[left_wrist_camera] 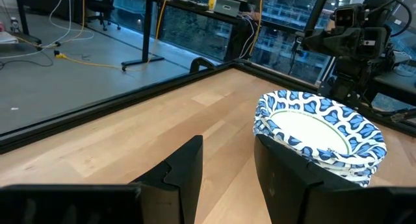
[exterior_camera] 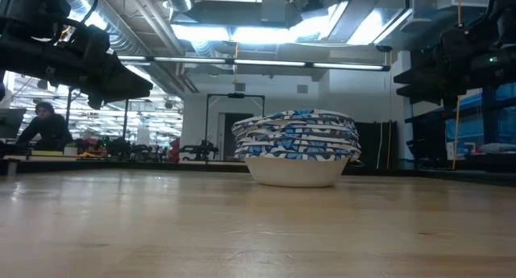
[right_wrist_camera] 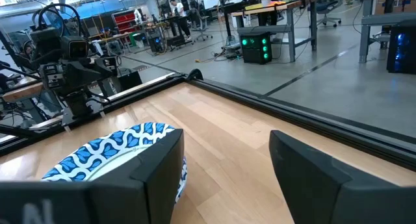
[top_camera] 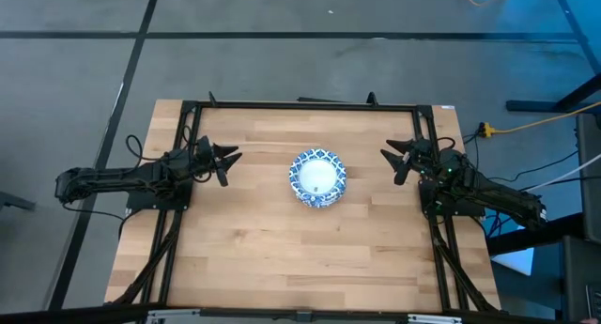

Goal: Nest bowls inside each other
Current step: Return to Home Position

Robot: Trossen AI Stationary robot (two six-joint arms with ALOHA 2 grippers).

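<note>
Bowls point(top_camera: 317, 177) are all nested into one stack, upright, near the middle of the wooden table point(top_camera: 282, 258). From table level the bowls point(exterior_camera: 297, 149) show several blue-and-white patterned rims layered one over another above a plain white base. The exact count is hard to tell. The top bowl is white inside with nothing in it.

Left gripper point(top_camera: 231, 166) hangs over the left part of the table, raised off the wood. It points toward the stack and is well apart from it. Its fingers point(left_wrist_camera: 185, 175) are spread with a clear gap between them and hold nothing. The left wrist camera sees the bowls point(left_wrist_camera: 318, 133) ahead, past one finger.

Right gripper point(top_camera: 392, 165) mirrors it over the right part of the table, also aimed at the stack and well clear of it. Its fingers point(right_wrist_camera: 156, 169) stand wide apart with nothing between them. In that wrist view the bowls point(right_wrist_camera: 110, 156) are partly hidden behind one finger. Neither gripper touches the bowls.

Black metal frame point(top_camera: 300, 105) runs along the far edge of the table and down both sides, under the arms. A person point(exterior_camera: 44, 126) sits at a desk far back in the room, beyond the table.
</note>
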